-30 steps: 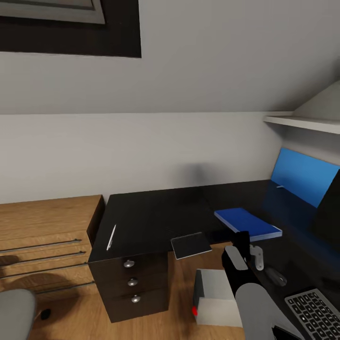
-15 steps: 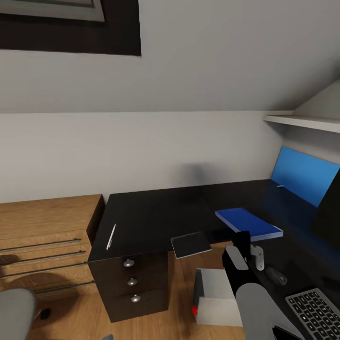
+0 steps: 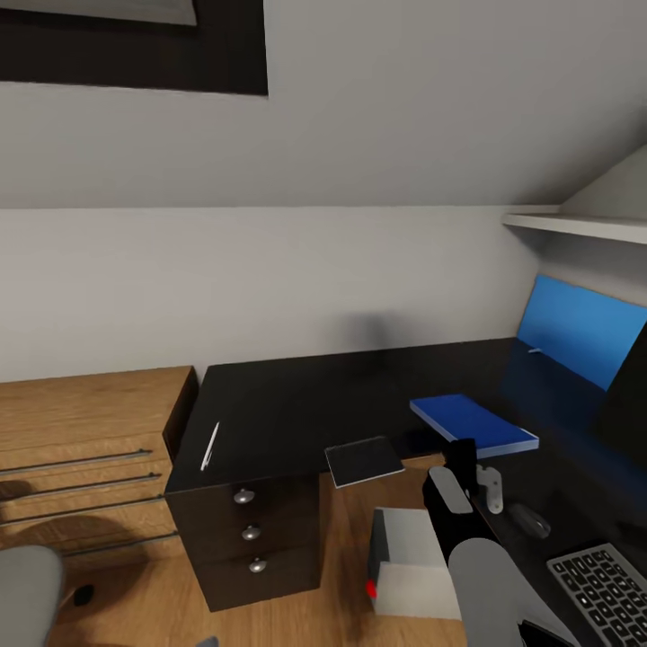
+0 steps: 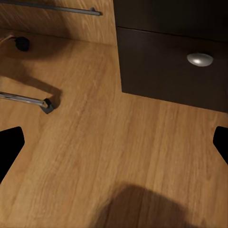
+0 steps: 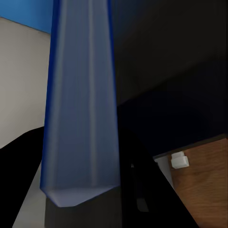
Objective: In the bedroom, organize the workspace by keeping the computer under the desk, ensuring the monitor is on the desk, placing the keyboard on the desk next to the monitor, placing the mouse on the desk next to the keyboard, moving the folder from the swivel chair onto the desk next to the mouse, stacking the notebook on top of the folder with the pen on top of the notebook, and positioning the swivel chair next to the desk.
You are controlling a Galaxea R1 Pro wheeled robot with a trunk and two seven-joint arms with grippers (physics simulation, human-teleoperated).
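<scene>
Folder (image 3: 474,424) is held above the worktop (image 3: 296,404), its near end in my right tool (image 3: 460,460). Notebook (image 3: 364,462) overhangs the cabinet (image 3: 256,548) edge, near the folder but apart; pen (image 3: 210,447) well off. My left tool stands wide; right tool is closed on the folder. Set the folder down and clear it fully, then take the notebook level.

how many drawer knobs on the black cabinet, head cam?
3, stacked vertically on the cabinet front: top knob, middle knob, bottom knob. None looks hidden.
</scene>
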